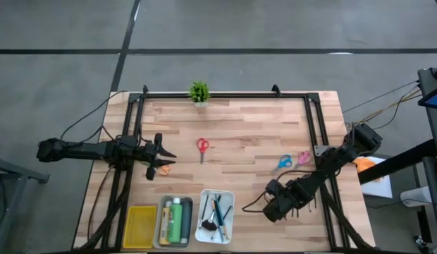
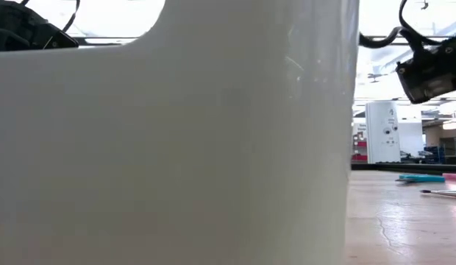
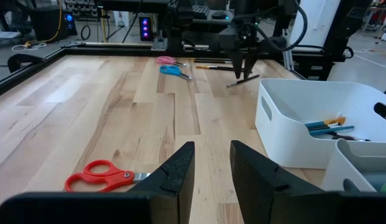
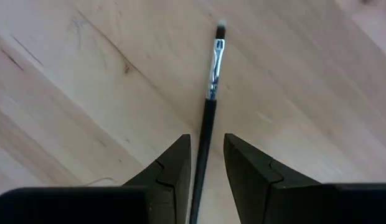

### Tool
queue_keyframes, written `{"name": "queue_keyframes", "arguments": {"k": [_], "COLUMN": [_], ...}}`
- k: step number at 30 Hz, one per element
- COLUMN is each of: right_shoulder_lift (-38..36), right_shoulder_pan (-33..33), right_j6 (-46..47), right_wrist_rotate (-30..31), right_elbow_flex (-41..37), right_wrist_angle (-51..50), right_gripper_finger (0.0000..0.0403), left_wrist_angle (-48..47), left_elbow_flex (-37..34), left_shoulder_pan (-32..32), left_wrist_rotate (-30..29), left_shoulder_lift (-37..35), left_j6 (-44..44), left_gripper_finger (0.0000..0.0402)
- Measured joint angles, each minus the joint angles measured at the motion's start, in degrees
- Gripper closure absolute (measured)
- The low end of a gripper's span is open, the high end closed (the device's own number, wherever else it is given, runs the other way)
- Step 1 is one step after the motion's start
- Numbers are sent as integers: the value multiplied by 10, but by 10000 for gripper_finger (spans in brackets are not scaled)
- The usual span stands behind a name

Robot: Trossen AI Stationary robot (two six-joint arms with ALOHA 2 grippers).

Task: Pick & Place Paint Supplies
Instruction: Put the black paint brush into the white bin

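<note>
**Operator:** State the right gripper condition and the position of the brush.

**Technician:** The right gripper was parted only narrowly, with a thin dark paintbrush running up between its two fingers. The pads were not pressing the handle; the gap was clearly wider than the handle. The bristle tip pointed away from the gripper, ahead of the fingertips, over the bare wooden worktop.

**Operator:** Handling properties?

**Technician:** Judged light, stiff and slender, with a smooth handle liable to roll or slip. Hold should be taken on the dark handle behind the metal ferrule, never on the bristles.

**Operator:** And the left gripper?

**Technician:** It stood open and empty, well above the worktop. Red-handled scissors lay well ahead of the fingertips, off to one side. A white tray holding brushes stood ahead on the other side.
</note>
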Motion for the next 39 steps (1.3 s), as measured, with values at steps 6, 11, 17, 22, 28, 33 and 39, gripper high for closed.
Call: {"name": "queue_keyframes", "arguments": {"k": [6,11,17,22,28,33,39], "right_shoulder_lift": [-1,-2,-2,-2,-1,-1,-5], "right_shoulder_pan": [0,0,0,0,0,1,0], "right_j6": [15,25,47,56,56,68,71], "right_wrist_rotate": [2,2,-1,-2,-2,15,45], "right_elbow_flex": [-27,-34,-35,-35,-29,-16,4], "right_wrist_angle": [39,41,31,30,28,23,27], "right_gripper_finger": [308,309,362,385,386,388,388], "left_wrist_angle": [0,0,0,0,0,0,0], "left_elbow_flex": [0,0,0,0,0,0,0], "left_shoulder_pan": [0,0,0,0,0,0,0], "left_wrist_rotate": [0,0,0,0,0,0,0], "left_shoulder_lift": [0,0,0,0,0,0,0], "left_j6": [0,0,0,0,0,0,0], "left_gripper_finger": [297,297,297,297,297,297,297]}}
